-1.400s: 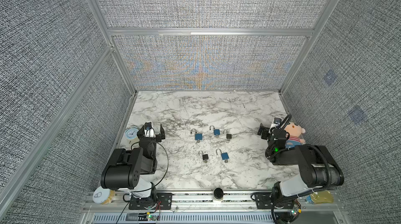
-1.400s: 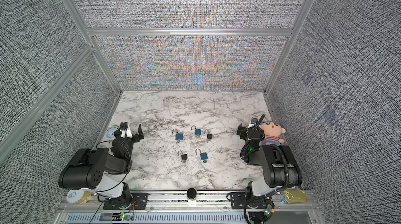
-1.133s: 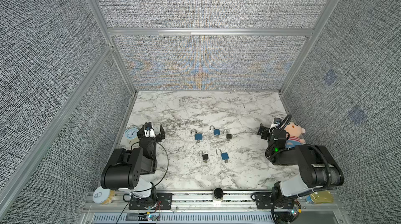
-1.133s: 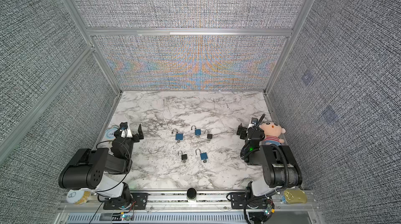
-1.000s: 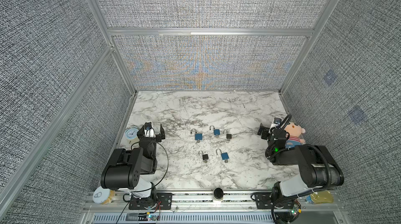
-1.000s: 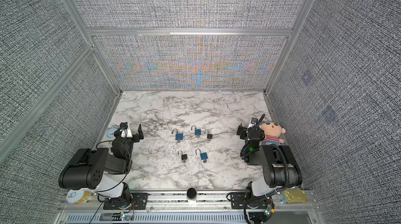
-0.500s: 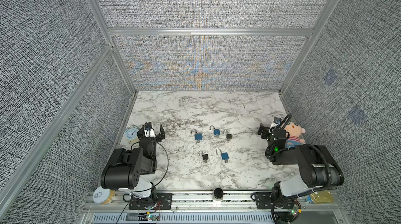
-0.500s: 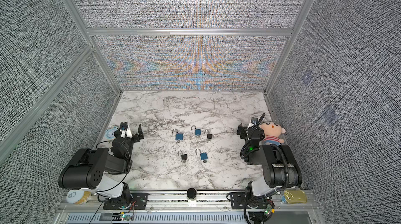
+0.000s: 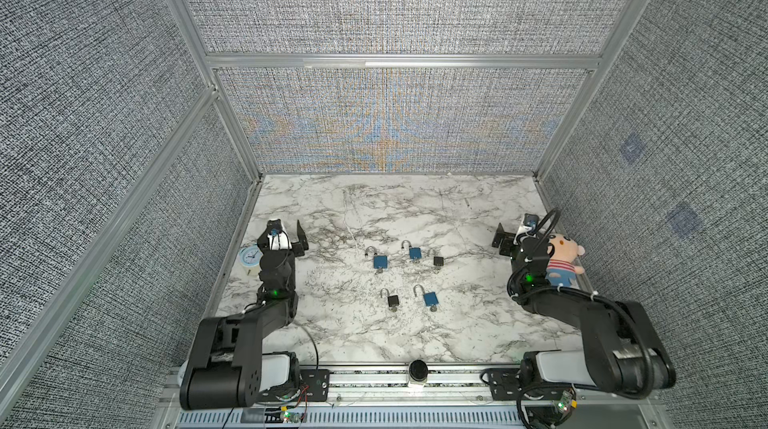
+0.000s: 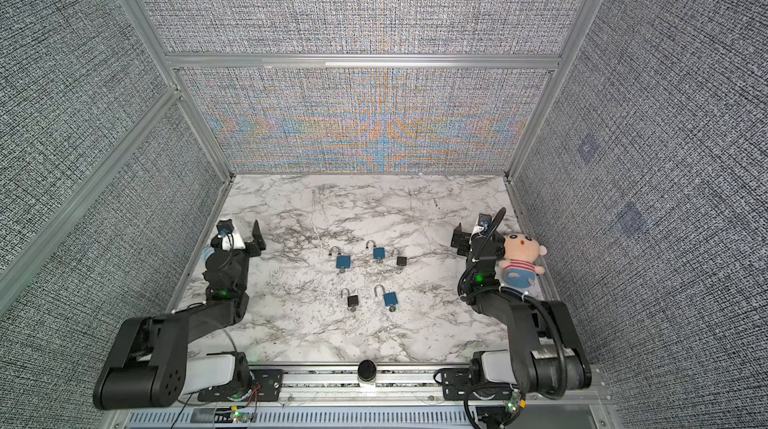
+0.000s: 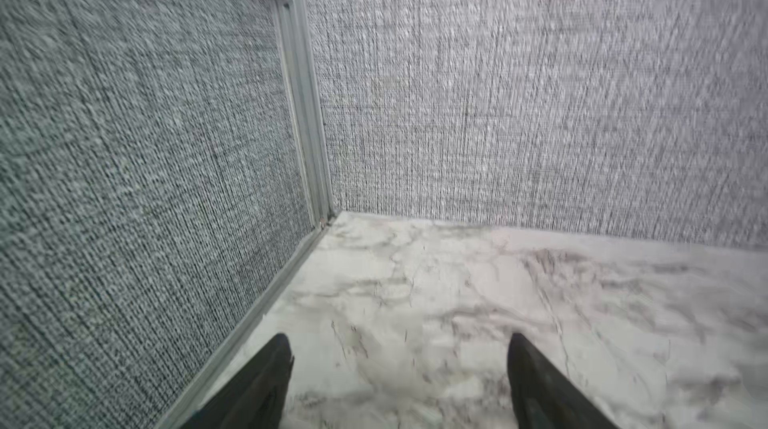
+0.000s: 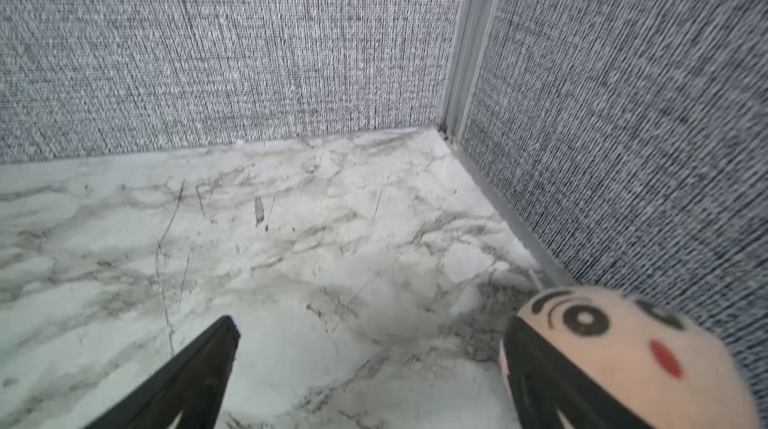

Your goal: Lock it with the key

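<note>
Set against the earlier top views, nothing on the desk (image 9: 374, 206) has visibly shifted. The five padlocks (image 9: 414, 253), the small blue alarm clock (image 9: 249, 257) and the plush doll (image 9: 561, 258) lie where they lay, and both arms keep to their own sides. Any change in the spread of the left tool (image 9: 286, 232) is too slight to make out from above.

The left tool is held high at the left edge of the desk, just beside the alarm clock. The left wrist view is smeared, but its fingers (image 11: 262, 385) stand apart with only bare marble between them. The right tool (image 9: 514, 228) sits at the right edge, its fingers (image 12: 199, 377) spread wide around nothing. One finger lies close against the doll's head; whether they touch I cannot tell.

The padlocks lie in the middle of the desk, between the two tools and well apart from both. The far row holds the far-left blue padlock (image 9: 380, 261), the far-middle blue padlock (image 9: 414, 253) and the far-right black padlock (image 9: 438, 260). Nearer the rail lie the near black padlock (image 9: 392, 301) and the near blue padlock (image 9: 430, 298). Each shackle points toward the back wall. A small silvery bit (image 9: 379, 271) shows at the near end of each body, too small to tell whether it is a key.
</note>
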Controlling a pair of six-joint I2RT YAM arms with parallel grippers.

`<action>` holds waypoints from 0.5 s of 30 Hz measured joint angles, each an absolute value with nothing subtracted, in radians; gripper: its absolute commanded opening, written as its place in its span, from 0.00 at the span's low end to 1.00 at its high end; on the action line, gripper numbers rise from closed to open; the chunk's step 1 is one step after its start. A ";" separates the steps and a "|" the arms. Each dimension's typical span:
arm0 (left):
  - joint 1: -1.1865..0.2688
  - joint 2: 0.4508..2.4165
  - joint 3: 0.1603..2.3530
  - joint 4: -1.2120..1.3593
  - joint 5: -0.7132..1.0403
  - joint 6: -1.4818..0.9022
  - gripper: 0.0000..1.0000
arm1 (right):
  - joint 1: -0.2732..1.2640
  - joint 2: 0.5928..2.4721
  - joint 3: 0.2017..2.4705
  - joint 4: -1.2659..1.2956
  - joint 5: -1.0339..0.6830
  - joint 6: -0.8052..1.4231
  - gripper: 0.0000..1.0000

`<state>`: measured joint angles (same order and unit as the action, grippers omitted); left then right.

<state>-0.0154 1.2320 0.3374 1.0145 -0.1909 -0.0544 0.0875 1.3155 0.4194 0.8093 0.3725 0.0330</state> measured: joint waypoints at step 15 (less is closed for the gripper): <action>-0.118 1.139 0.757 0.213 -0.090 -0.197 0.65 | 0.459 1.335 0.917 -0.126 0.569 0.340 0.78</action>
<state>-0.1184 1.1389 0.7574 0.2131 -0.0898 -0.1974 0.4595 1.3354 0.9169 -0.1257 0.5694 0.3397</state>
